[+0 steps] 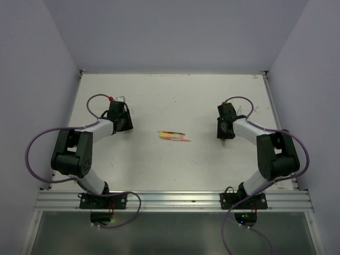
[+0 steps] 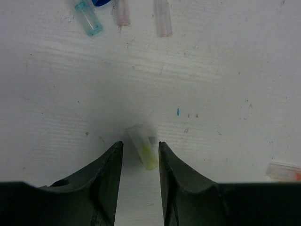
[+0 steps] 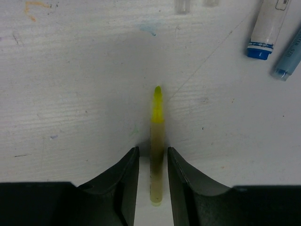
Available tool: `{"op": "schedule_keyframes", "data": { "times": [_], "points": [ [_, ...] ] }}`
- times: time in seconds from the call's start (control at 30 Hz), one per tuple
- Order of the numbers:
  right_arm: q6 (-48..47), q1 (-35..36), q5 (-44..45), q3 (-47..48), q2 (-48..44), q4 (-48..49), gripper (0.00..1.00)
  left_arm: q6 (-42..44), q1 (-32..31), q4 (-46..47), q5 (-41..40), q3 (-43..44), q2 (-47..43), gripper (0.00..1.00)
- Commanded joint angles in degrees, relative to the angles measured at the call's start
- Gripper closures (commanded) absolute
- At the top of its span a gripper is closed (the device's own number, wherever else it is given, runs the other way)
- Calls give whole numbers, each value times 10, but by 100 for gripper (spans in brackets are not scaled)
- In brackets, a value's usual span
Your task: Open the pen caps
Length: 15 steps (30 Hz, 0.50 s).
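Note:
In the left wrist view a pale yellow pen cap [image 2: 144,148] lies on the white table between my left gripper's [image 2: 140,145] fingertips. The jaws stand apart, with a gap on each side of the cap. A blue cap [image 2: 88,18] and two pale clear caps [image 2: 163,19] lie farther off. In the right wrist view an uncapped yellow pen [image 3: 157,136] lies on the table between my right gripper's [image 3: 153,150] open jaws, its tip pointing away, with a small gap on each side. From above, the left gripper [image 1: 121,118] is at far left and the right gripper [image 1: 225,129] at far right.
A couple of red and yellow pens [image 1: 174,136] lie at the table's middle. A blue-and-white pen [image 3: 267,26] and a light blue pen [image 3: 288,61] lie at the upper right of the right wrist view. A cap with a reddish end [image 2: 284,171] lies right of the left gripper.

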Motion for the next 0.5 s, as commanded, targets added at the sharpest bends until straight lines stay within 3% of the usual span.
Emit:
{"op": "schedule_keyframes", "data": {
  "times": [0.0, 0.2, 0.3, 0.47],
  "points": [
    [-2, 7, 6, 12, -20, 4, 65, -6, 4, -5, 12, -5, -55, 60],
    [-9, 48, 60, 36, -63, -21, 61, -6, 4, -29, 23, 5, -118, 56],
    [-17, 91, 102, 68, -71, -50, 53, -6, 4, -42, 24, 10, -143, 54],
    [-68, 152, 94, 115, -60, -63, 48, -6, 4, -53, 40, 8, -186, 52]
  ]
}}
